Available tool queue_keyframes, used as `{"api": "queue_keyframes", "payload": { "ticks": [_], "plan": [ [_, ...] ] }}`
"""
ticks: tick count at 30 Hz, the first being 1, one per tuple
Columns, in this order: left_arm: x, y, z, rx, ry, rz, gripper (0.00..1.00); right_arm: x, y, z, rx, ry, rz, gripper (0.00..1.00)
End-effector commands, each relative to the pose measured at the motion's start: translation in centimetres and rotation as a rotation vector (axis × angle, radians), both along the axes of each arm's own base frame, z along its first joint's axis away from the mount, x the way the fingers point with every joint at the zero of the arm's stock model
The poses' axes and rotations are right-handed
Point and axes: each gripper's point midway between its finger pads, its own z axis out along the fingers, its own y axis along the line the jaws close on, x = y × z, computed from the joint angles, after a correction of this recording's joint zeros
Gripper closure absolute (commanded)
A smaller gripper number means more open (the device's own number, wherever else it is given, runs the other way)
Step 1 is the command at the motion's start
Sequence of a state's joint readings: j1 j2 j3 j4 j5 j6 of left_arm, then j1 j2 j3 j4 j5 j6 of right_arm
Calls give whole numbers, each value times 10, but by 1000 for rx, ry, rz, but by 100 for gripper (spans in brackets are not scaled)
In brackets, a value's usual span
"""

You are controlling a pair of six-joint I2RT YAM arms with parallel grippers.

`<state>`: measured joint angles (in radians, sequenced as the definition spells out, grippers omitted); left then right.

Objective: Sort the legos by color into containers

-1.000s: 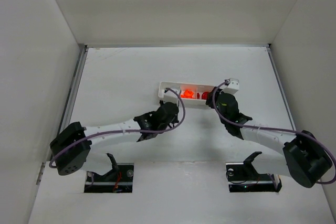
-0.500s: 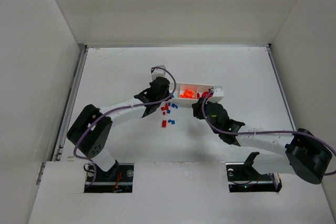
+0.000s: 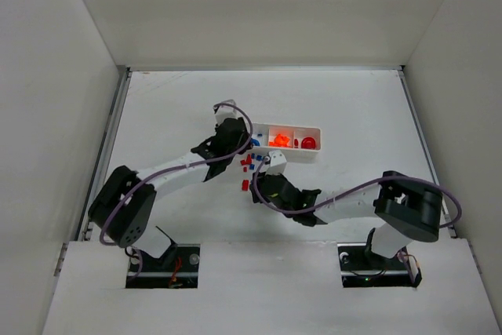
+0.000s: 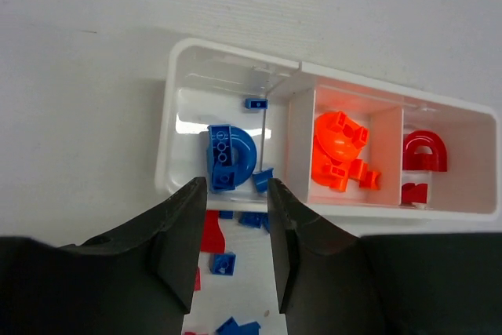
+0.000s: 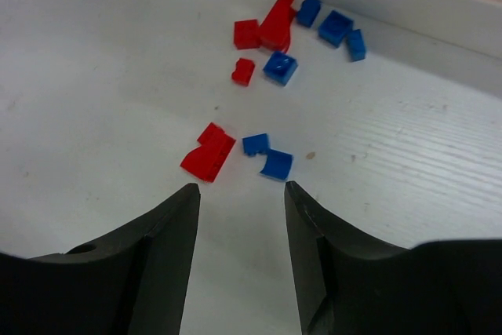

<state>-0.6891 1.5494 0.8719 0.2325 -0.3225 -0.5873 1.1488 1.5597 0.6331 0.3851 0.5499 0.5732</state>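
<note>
Sorted legos lie in the tray (image 4: pixel 168 115). A blue ring (image 4: pixel 233 156) and small blue bits are in the left compartment, orange pieces (image 4: pixel 339 151) in the middle one, and red pieces (image 4: pixel 424 152) in the right one. Loose legos (image 3: pixel 248 165), red and blue only, are scattered on the table (image 3: pixel 172 107) by the tray's near wall. One cluster (image 5: pixel 278 27) sits close to the wall. A red brick (image 5: pixel 209 152) and two blue bits (image 5: pixel 269 158) lie a little apart from it.

The left gripper (image 4: pixel 235 187) is at the tray's left end, fingers apart and holding nothing, with the blue compartment showing between them. The right gripper (image 5: pixel 239 192) is low over the table just short of the red brick and blue bits, likewise spread and empty.
</note>
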Motion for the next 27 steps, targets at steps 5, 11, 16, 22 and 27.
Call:
{"api": "queue_keyframes", "payload": {
  "ticks": [5,11,16,22,27],
  "plan": [
    [-16,52,32,-170,-76,171,66,-5,51,1,79,6,10,43],
    [-35,75,25,-171,-67,197,66,-1,58,-9,79,25,-5,44],
    [-50,78,13,-158,-50,183,66,8,58,-23,45,37,-23,46],
    [-71,84,-3,-117,-21,156,67,19,55,-34,19,32,-70,53],
    [-86,90,-9,-76,-23,133,67,22,52,-36,-1,29,-91,72]
  ]
}}
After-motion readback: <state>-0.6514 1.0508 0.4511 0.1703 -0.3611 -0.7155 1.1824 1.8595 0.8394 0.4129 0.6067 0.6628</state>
